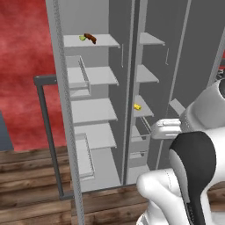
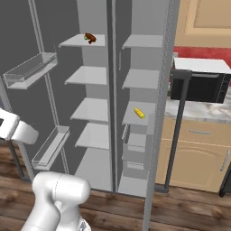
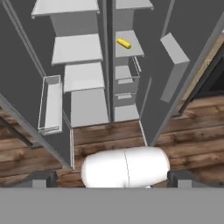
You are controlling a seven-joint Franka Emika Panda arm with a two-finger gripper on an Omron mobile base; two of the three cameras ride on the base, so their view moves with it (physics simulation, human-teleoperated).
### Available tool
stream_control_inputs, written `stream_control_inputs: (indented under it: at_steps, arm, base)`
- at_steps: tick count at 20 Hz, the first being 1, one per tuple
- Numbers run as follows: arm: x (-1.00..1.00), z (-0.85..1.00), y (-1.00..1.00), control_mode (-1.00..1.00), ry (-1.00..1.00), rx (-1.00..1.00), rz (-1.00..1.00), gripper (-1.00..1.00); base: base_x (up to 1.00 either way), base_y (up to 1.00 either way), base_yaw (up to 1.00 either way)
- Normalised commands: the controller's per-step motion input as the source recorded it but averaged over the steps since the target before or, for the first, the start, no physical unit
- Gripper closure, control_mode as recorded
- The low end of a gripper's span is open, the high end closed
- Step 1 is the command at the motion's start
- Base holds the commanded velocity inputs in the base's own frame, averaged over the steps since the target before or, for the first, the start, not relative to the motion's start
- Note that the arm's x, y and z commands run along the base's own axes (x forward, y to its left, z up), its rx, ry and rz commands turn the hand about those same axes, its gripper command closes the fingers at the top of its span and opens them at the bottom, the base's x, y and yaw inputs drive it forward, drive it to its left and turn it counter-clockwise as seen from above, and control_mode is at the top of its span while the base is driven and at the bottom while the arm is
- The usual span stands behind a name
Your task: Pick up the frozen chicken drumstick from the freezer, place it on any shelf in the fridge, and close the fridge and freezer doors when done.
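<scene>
With both doors swung wide in the left base view, you've got one frozen chicken drumstick (image 1: pixel 90 38) on the top broad shelf (image 1: pixel 90 41) of the fridge (image 1: pixel 88 110), touching one green fruit (image 1: pixel 82 38); one yellow lump (image 1: pixel 137 107) sits in the freezer (image 1: pixel 147 101). Right base view: one dark microwave (image 2: pixel 198 81) on the counter (image 2: pixel 198 110) beside the freezer door (image 2: pixel 158 135). Hand view: your tool (image 3: pixel 112 179) is spread wide, holding nothing, above the wood floor (image 3: pixel 109 135). No readable writing anywhere.

We see flat, even, rendered light without glare. Shadows stay faint. Edges look slightly soft and pixelated, worst toward six o'clock.
</scene>
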Motion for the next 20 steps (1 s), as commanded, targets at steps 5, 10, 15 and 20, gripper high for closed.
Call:
stream_control_inputs:
  at_steps: [5,10,15,20]
  arm:
    - [-0.89,0.29,0.94,-1.0,-0.36,-0.17,0.0,-1.0]
    - [-0.07,0.02,1.0,-1.0,-0.29,-0.07,-0.2,-1.0]
    - [0.14,-0.07,1.0,-1.0,-0.22,0.01,-0.32,-1.0]
    - [0.54,-0.22,0.96,-1.0,-0.18,0.01,-0.31,-1.0]
  base:
    - [0.0,0.0,0.0]
    - [0.0,0.0,0.0]
    - [0.0,0.0,0.0]
    - [0.0,0.0,0.0]
